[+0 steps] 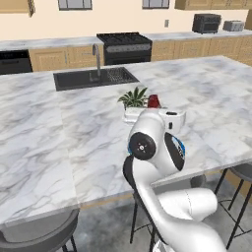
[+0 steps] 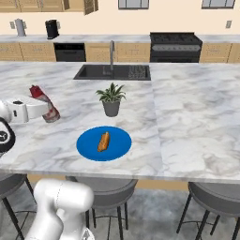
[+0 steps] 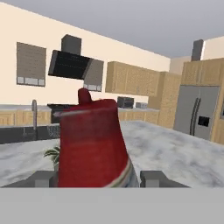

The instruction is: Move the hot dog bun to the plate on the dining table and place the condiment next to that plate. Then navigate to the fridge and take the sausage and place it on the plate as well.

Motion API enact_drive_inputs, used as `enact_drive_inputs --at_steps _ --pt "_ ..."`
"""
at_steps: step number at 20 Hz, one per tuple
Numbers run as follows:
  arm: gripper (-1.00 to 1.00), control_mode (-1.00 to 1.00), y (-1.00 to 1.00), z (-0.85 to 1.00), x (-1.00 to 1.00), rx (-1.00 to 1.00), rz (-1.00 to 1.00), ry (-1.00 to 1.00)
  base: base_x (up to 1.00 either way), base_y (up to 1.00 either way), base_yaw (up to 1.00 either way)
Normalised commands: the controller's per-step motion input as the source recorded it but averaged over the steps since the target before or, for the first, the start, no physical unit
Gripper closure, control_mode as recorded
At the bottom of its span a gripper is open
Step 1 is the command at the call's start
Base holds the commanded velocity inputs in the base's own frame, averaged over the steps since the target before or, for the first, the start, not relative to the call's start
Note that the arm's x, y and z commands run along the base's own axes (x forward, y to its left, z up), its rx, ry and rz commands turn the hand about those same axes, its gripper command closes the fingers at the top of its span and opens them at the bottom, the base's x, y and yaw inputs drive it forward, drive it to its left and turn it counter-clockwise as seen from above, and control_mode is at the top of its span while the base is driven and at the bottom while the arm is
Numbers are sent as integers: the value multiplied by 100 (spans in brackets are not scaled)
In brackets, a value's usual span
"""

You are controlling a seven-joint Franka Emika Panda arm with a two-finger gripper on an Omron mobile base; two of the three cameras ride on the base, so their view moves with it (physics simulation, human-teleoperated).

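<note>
Red condiment, judged light, rigid and slippery, is held tilted at mid-body by the part-open gripper.

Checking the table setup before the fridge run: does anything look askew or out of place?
Only the dark red condiment bottle: it leans tilted in the gripper, left of the round blue plate. The orange-brown bun lies on the plate.
</note>
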Motion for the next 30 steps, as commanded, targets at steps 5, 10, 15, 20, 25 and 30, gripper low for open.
enact_drive_inputs --at_steps 5,10,15,20,25,30 --pt "100 -100 46 -87 30 -8 19 21 0 0 0" --pt "100 -100 4 -80 18 0 30 8 0 0 0" --pt "100 -100 7 -68 41 13 2 -8 0 0 0" --pt "100 -100 23 -54 43 12 0 -1 0 0 0" --pt "100 -100 22 -37 51 4 0 4 0 0 0" --pt "100 -100 17 -33 48 0 0 4 0 0 0"
